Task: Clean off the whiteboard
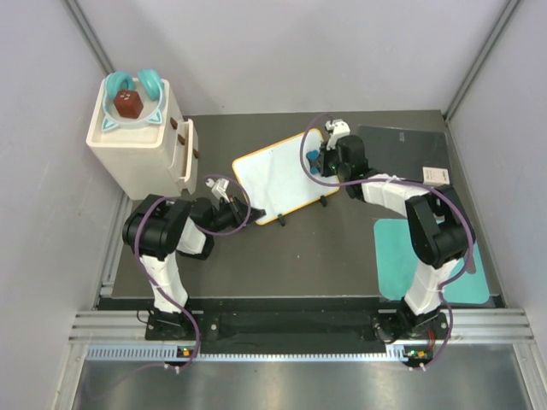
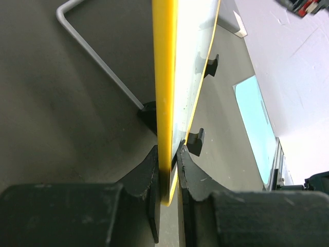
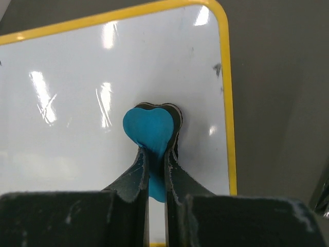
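- The whiteboard [image 1: 278,175] is on the dark table [image 1: 325,248], between the two arms. Its long axis goes from left to right, and the right end is turned a little away from you.
- The long edge with the small black feet [image 1: 323,202] faces the arm bases.
- The left gripper [image 2: 168,177] pinches the yellow frame [image 2: 164,77] at the left near corner of the board. The frame is thin, so the fingers are almost together. This arm only holds the board steady.
- The right gripper [image 3: 156,159] is pressed together on a blue heart-shaped eraser [image 3: 149,128]. The flat face of the eraser is against the white surface.
- The eraser is at the right end of the board, near a rounded corner of the frame.
- This relation decides your next move: almost all the white surface lies to the left of the eraser, toward the left gripper. I judge that the stroke must go left along the long axis.
- A small dark mark [image 3: 217,68] is just beside the frame, on the corner side of the eraser. You probably need one short pass there as well.
- Only the right arm is placed to wipe. Do not push the board hard toward the left fingers, because it could slip from them.
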{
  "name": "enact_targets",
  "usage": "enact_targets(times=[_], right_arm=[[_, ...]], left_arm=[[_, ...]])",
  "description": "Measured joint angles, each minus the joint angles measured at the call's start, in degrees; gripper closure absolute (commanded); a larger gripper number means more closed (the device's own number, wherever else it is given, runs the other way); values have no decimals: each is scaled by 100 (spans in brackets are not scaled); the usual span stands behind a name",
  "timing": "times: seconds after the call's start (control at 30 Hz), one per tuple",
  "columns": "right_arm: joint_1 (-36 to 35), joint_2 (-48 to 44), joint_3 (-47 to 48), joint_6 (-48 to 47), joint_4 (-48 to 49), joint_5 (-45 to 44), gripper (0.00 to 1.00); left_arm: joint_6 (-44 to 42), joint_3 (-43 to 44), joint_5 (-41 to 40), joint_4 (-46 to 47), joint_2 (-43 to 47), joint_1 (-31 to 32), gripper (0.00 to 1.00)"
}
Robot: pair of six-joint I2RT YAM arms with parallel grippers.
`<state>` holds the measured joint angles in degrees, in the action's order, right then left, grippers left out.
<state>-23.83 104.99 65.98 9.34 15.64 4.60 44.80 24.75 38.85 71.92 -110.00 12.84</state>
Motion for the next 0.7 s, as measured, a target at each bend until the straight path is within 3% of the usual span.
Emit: enact_targets(times=[0.7], right_arm=[[269,-382,-1211,1460,623,-450,100]], left_arm=[[-4,0,31,9,0,7,100]])
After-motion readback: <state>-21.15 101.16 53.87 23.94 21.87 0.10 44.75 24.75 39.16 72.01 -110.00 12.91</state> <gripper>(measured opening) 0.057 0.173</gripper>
